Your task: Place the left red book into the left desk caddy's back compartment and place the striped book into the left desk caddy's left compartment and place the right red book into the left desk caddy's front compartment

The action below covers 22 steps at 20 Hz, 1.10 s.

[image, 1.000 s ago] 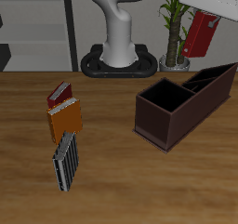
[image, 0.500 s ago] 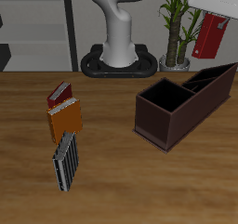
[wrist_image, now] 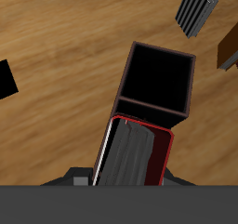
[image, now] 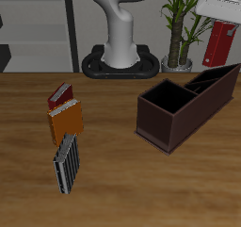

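Observation:
My gripper hangs high above the narrow-slot end of the left desk caddy, shut on the right red book, which hangs nearly upright. In the wrist view this crimson book covers the caddy's narrow slots, and the large square compartment shows dark beyond it. The left red book lies on the table across from the caddy, propped against the orange book. The striped book lies nearer the table's front edge and also appears in the wrist view.
An orange book lies between the small red book and the striped one. A potted plant stands behind the caddy, beside the robot's base. A shelf unit stands at the back.
The gripper has carried the crimson book sideways, farther over the caddy's narrow end, and the book still hangs nearly upright. The books on the table have not moved.

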Motion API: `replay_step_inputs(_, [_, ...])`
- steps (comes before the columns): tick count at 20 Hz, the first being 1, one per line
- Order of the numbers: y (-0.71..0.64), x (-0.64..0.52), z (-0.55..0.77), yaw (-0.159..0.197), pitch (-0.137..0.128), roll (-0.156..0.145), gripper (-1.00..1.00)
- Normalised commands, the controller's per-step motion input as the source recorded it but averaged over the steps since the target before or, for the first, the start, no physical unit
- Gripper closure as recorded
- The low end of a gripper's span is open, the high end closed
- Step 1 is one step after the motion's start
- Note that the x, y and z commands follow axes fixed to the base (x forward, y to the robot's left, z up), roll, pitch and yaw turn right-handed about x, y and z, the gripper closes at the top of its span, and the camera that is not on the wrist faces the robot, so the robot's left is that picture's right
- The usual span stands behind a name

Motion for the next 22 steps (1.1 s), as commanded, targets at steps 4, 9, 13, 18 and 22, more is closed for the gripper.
replay_step_inputs(4, [-0.08,0.19,-0.05,-0.028,-0.009,0.016,1.00])
replay_step_inputs(9, [-0.04,0.12,-0.07,-0.016,0.023,-0.003,1.00])
replay_step_inputs(13, [0.01,0.06,-0.14,-0.016,0.030,0.009,1.00])
replay_step_inputs(18, [0.06,-0.02,-0.04,0.018,-0.008,0.018,1.00])
replay_step_inputs(22, [-0.03,0.08,-0.12,-0.009,0.020,0.003,1.00])
